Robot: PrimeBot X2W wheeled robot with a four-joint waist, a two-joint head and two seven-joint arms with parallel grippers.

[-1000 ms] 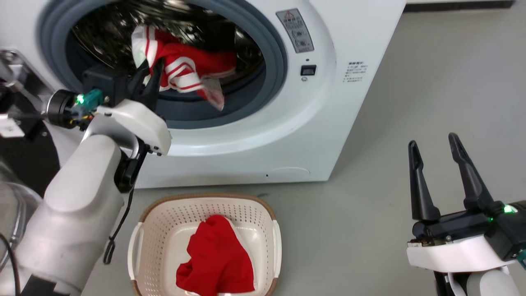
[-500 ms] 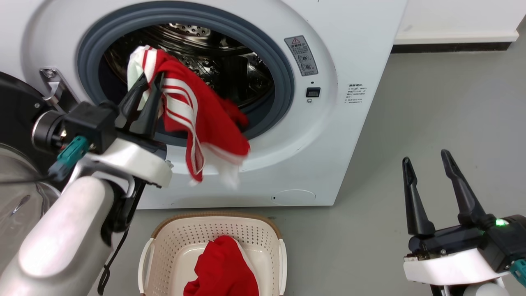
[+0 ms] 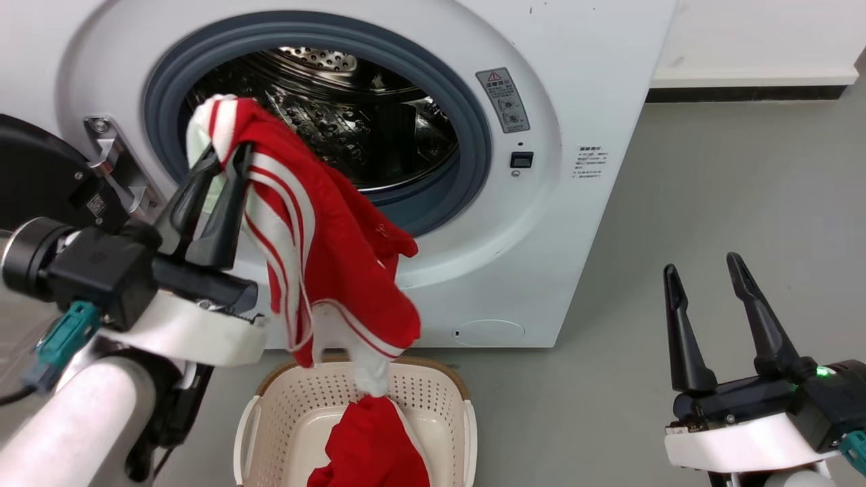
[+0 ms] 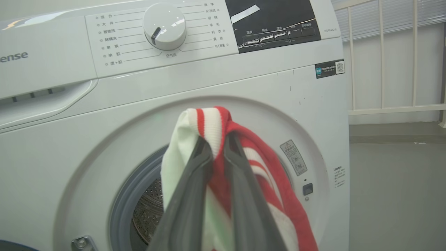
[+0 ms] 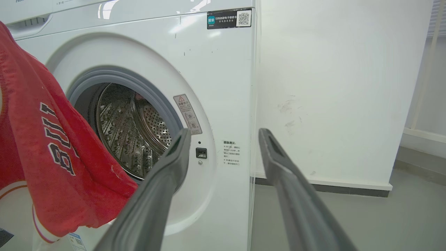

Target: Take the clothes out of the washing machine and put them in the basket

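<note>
So in the head view the left gripper (image 3: 226,154) is over at about 9 o'clock, fingers clamped tight on the striped garment (image 3: 338,270), pinching a white-trimmed fold near its top. That garment is fully outside the washing machine (image 3: 575,81), hanging in front of the lower left of the grey rubber ring (image 3: 477,135). It drapes down toward 6 o'clock, where the basket (image 3: 433,396) sits on the grey floor (image 3: 710,169) right in front of the machine. The plain red garment (image 3: 372,439) is lying in the basket. The striped one's white hem dangles inside the brown rim, just above the plain one. It might be touching it, honestly can't tell from this angle. The perforated steel drum (image 3: 352,122) shows through the open mouth at 12 o'clock, and the black-rimmed door (image 3: 34,169) is swung open at far 9 o'clock. The right gripper (image 3: 702,264) is down at about 4 o'clock, fingers spread wide with nothing between them, over bare floor and well apart from basket and machine. In the right wrist view you can see dark lettering with white outlines on the red cloth at 9 o'clock. In the left wrist view the control dial (image 4: 164,26) sits at 12 o'clock above the pinched fold.
</note>
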